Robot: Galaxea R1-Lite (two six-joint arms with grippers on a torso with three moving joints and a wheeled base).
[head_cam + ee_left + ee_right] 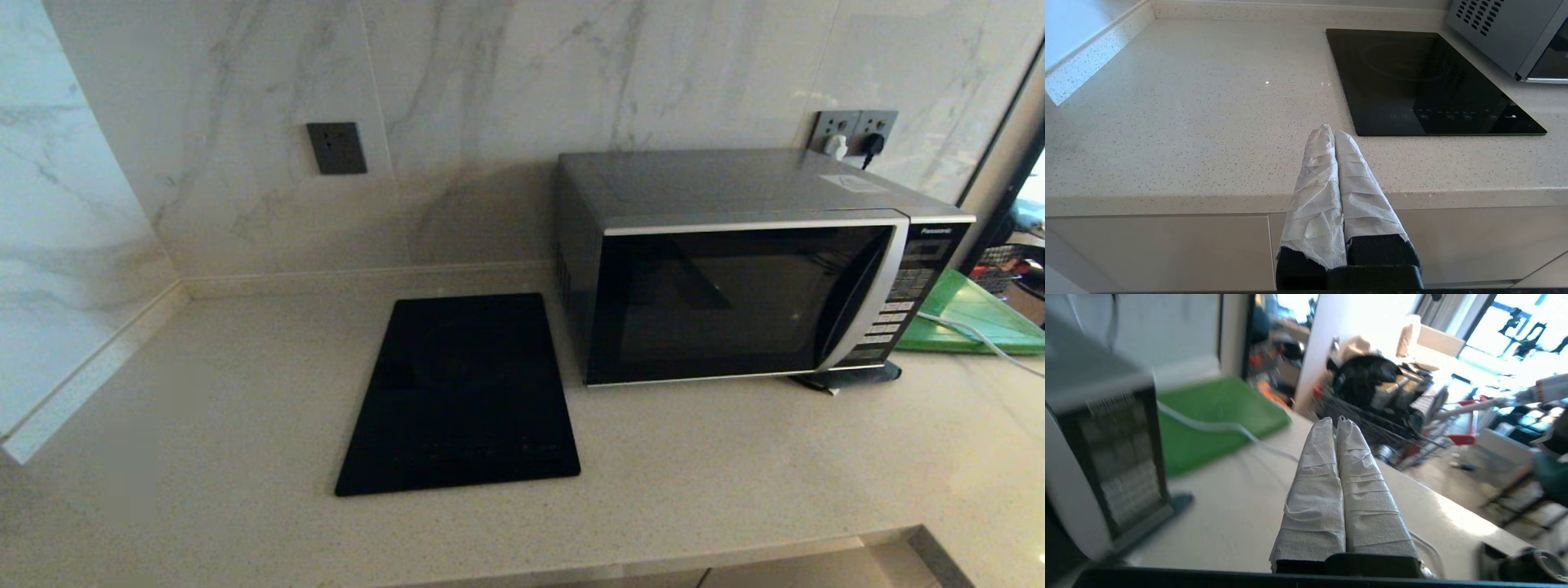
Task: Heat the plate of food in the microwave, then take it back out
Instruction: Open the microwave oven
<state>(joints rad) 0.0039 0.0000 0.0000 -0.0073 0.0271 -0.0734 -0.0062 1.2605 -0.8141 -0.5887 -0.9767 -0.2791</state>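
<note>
Standing door-closed, microwave [735, 269] interior dark, contents unclear; right tool [1338, 421] pinched together, empty; left tool [1331, 132] likewise.

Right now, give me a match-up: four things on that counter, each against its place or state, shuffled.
1. microwave
2. black slab
3. green board
4. right gripper

a. shut, over the counter beside the button panel
b. flat, left of the microwave
c. door closed, against the wall
d. right of the microwave, a cable lying across it

Pairs: 1-c, 2-b, 3-d, 4-a
</note>
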